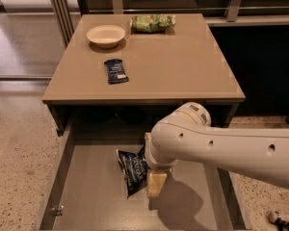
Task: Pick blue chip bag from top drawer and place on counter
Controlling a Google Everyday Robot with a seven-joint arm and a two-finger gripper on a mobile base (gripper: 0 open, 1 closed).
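The blue chip bag [133, 171] lies crumpled on the grey bottom of the open top drawer [91, 191], near its middle. My gripper [153, 181] hangs from the white arm down into the drawer, right against the bag's right side. One cream finger [155, 184] shows beside the bag; the arm's wrist hides the rest. The tan counter [183, 66] stands above and behind the drawer.
On the counter stand a cream bowl [106, 35], a green bag [151, 23] at the back and a small flat dark-blue packet [116, 71]. The drawer's side walls [58, 177] flank the gripper. Speckled floor lies left and right.
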